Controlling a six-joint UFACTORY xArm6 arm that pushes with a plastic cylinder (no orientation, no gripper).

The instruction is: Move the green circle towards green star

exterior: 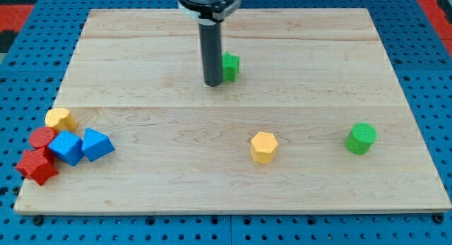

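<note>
The green circle (361, 138) is a short green cylinder standing at the view's right, in the lower half of the wooden board (233, 188). The green star (230, 66) sits in the upper middle, partly hidden behind my rod. My tip (212, 84) rests just left of and slightly below the green star, close to it; I cannot tell if they touch. The tip is far to the upper left of the green circle.
A yellow hexagon block (264, 147) lies between the middle and the green circle. At the lower left is a cluster: a yellow block (61, 119), two red blocks (41, 138) (36, 166) and two blue blocks (67, 147) (97, 144).
</note>
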